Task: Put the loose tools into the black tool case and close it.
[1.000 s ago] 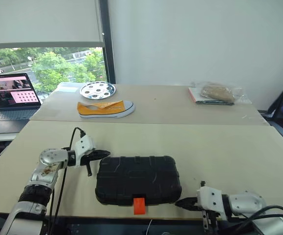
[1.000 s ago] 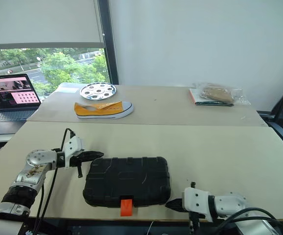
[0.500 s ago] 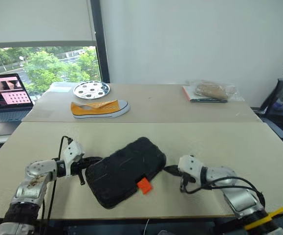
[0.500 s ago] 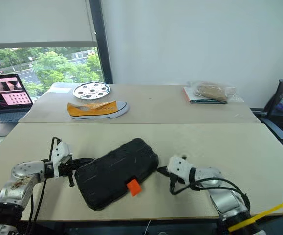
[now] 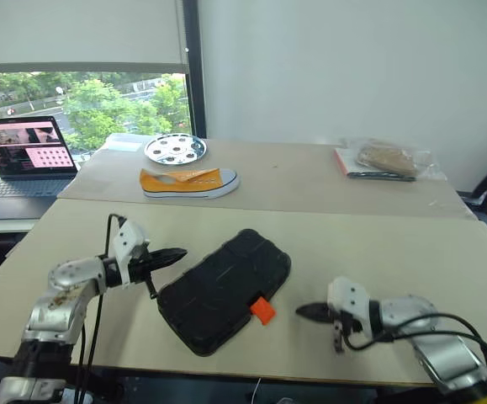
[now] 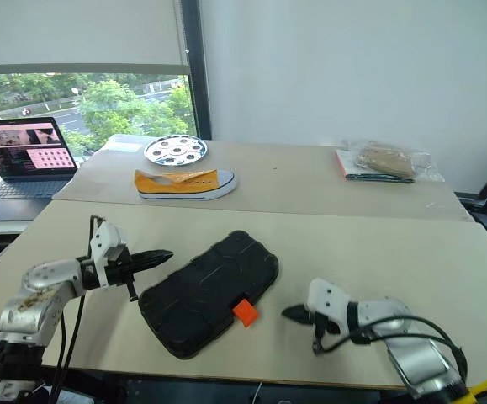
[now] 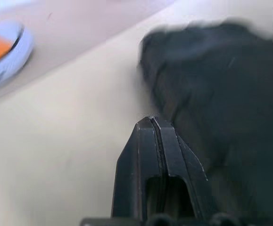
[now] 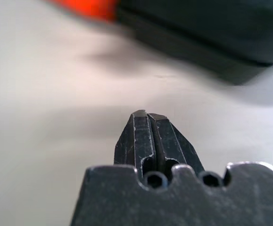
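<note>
Black tool case (image 5: 223, 290) is seen closed and skewed on the tabletop (image 5: 394, 252), contents hidden, edges blurred in wrist views; left gripper (image 5: 180, 252) and right gripper (image 5: 300, 310) are pinched together, empty.

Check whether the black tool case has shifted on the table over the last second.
Yes. The closed black tool case lay square to the table's near edge; now it sits skewed, its orange latch turned toward the right claw.

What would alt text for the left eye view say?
A closed black tool case with an orange latch lies askew on a table between two shut grippers, left and right, neither touching it.
</note>
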`<state>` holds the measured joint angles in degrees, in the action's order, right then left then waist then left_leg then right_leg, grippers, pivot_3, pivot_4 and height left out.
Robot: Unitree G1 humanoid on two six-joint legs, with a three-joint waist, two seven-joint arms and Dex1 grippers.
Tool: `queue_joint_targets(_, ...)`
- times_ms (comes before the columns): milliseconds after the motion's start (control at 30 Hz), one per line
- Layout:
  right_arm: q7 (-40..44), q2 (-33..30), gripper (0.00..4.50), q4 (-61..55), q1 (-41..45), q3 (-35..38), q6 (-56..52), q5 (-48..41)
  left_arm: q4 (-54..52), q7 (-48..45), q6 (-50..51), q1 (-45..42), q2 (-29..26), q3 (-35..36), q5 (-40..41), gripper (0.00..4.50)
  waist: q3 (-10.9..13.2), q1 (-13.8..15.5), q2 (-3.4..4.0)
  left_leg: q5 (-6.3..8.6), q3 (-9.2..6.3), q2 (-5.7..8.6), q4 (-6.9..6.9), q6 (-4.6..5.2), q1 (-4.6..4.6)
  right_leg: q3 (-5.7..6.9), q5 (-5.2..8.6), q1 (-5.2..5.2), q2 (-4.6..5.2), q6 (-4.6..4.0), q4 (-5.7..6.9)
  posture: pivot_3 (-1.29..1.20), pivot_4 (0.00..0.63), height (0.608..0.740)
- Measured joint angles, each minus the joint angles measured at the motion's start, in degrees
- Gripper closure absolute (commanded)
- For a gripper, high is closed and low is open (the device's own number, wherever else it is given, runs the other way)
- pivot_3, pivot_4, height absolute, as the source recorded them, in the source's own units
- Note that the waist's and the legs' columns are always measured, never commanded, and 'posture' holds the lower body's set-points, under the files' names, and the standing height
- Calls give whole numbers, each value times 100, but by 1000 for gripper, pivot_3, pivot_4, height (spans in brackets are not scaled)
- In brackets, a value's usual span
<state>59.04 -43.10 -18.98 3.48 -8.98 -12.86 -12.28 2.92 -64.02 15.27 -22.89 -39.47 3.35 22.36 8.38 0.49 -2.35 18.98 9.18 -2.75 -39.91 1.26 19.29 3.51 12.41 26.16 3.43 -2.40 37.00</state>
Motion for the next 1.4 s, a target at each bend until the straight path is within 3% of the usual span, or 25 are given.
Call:
queue_joint_targets(267,-317,67,4433,-966,-243,-203,-799,-121,-161,-234,129,-336,27,-996,-495,4500,-1,-80,-2,-5,-8,4,-12,-5,-5,-17,2,-6,-8,3,6,0,150,740)
queue_joint_targets(800,-408,566,4433,-336,900,-763,-826,209,47,-8,2,-537,160,-1166,-731,4500,-7,-40,-3,-9,-7,8,-22,5,-11,-28,-2,-13,-7,3,11,0,150,740)
queue_joint_targets(1400,-376,803,4433,174,1234,-1112,-757,511,-109,157,227,-469,141,-1145,-732,4500,-8,-89,-2,-12,-6,5,-28,4,-11,-27,-9,-13,-6,-1,17,0,150,740)
